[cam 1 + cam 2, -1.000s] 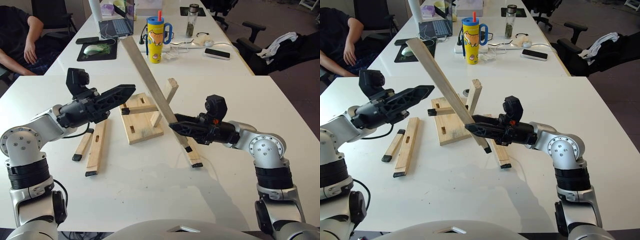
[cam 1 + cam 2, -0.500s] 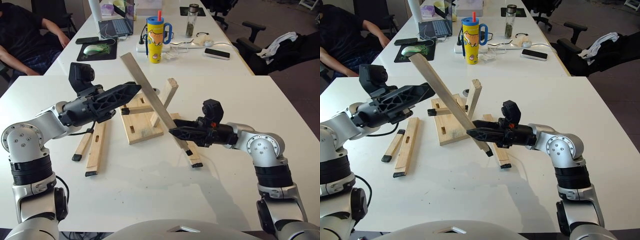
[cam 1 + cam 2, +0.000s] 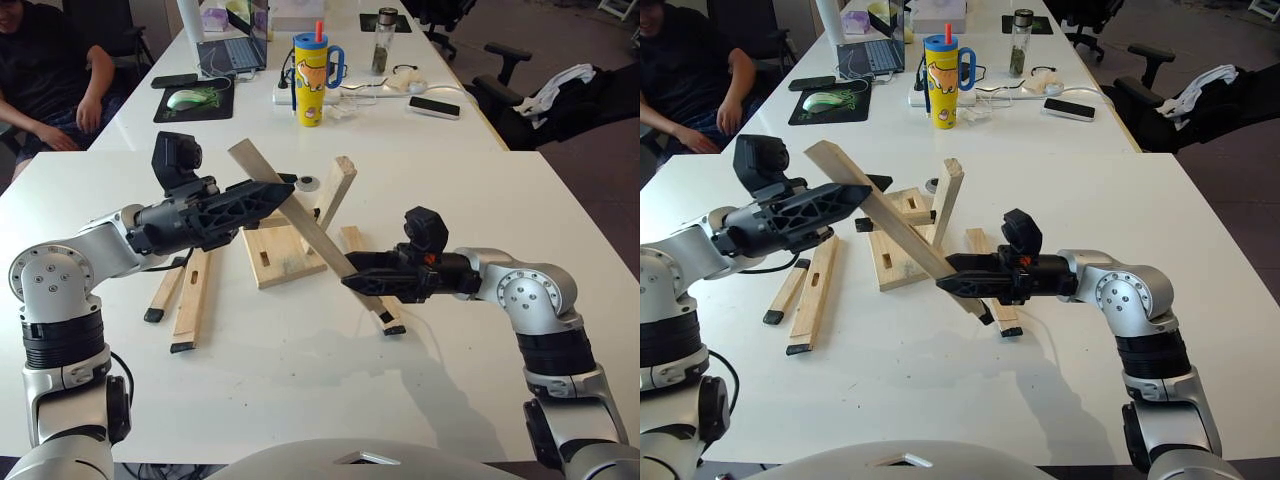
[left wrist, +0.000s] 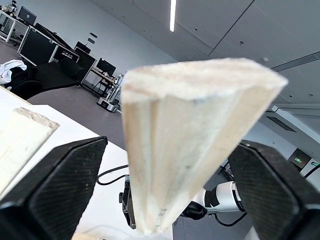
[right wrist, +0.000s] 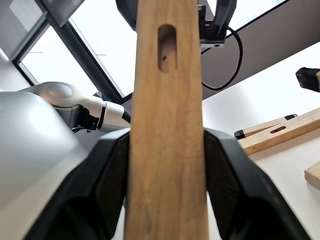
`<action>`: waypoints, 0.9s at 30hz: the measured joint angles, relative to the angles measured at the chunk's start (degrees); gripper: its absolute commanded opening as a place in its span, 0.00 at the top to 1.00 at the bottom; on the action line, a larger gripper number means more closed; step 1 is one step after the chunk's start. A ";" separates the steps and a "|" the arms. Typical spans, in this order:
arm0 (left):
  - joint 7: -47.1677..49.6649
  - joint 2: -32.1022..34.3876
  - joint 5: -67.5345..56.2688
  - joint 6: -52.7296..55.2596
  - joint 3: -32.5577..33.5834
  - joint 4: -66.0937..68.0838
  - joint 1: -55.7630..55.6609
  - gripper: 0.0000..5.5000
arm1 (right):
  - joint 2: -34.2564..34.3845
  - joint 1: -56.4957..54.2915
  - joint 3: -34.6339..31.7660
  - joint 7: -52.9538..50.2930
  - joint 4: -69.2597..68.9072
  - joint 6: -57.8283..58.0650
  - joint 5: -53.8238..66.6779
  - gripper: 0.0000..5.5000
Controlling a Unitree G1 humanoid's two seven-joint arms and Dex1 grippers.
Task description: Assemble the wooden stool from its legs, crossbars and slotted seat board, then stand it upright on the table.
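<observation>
Early stage, I judge: the seat board (image 3: 285,262) lies flat with one upright leg (image 3: 335,190) on it, the right gripper (image 3: 350,283) clamps a slanted leg (image 3: 310,232), the left gripper (image 3: 283,189) gapes wide around its top, and loose pieces (image 3: 195,295) wait

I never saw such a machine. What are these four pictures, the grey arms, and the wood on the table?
This is a humanoid robot; each arm ends in a two-fingered tool. Two pictures come from cameras in its head, looking down on the white table; two come from a camera on each wrist. The right tool is shut on the lower part of a slanted wooden leg. The left tool stands open around its upper end. On the table lie the slotted seat board, one upright piece standing on it, two loose pieces on the robot's left and another piece on its right.
</observation>
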 measured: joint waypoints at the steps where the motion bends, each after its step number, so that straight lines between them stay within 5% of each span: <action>1: -0.54 0.10 0.78 -0.02 -0.22 -0.03 0.06 0.33 | -0.02 0.00 0.00 0.18 0.00 0.00 -0.03 0.63; 11: -3.91 1.05 2.02 0.11 -0.78 0.42 0.67 0.59 | -0.62 0.56 0.48 0.95 0.19 -0.01 -1.25 0.63; 17: -5.87 1.45 4.76 -0.02 -1.11 1.05 1.58 0.60 | -0.80 0.64 0.76 1.09 0.18 -0.03 -2.91 0.63; 27: -9.99 5.26 12.28 -0.21 -0.84 2.08 9.06 0.62 | -0.84 2.35 -3.00 -1.93 1.28 0.01 -2.44 0.32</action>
